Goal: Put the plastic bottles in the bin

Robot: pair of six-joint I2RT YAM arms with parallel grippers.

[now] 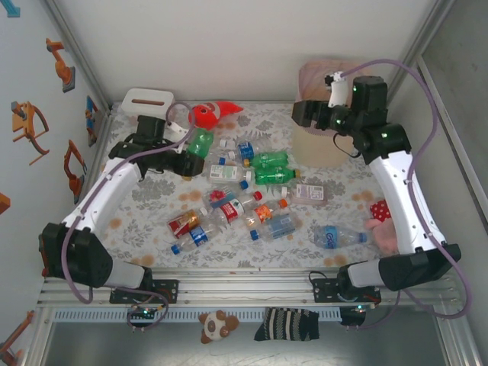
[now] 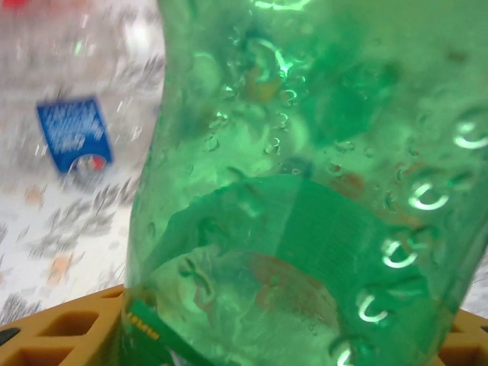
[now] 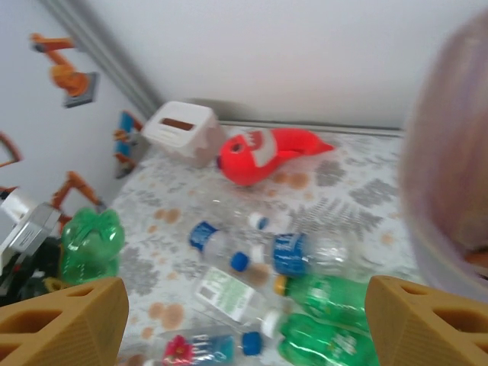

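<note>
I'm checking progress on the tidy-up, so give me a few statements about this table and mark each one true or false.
The left gripper grips a green bottle. True.
The right gripper holds a bottle. False: it is open and empty, near the bin.
The fish toy lies beside the tissue box. True.
Every bottle is in the bin. False: many bottles lie on the table.

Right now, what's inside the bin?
Only the pink liner at the rim of the bin shows. The right hand and arm sit across the opening, so the inside is hidden.
</note>
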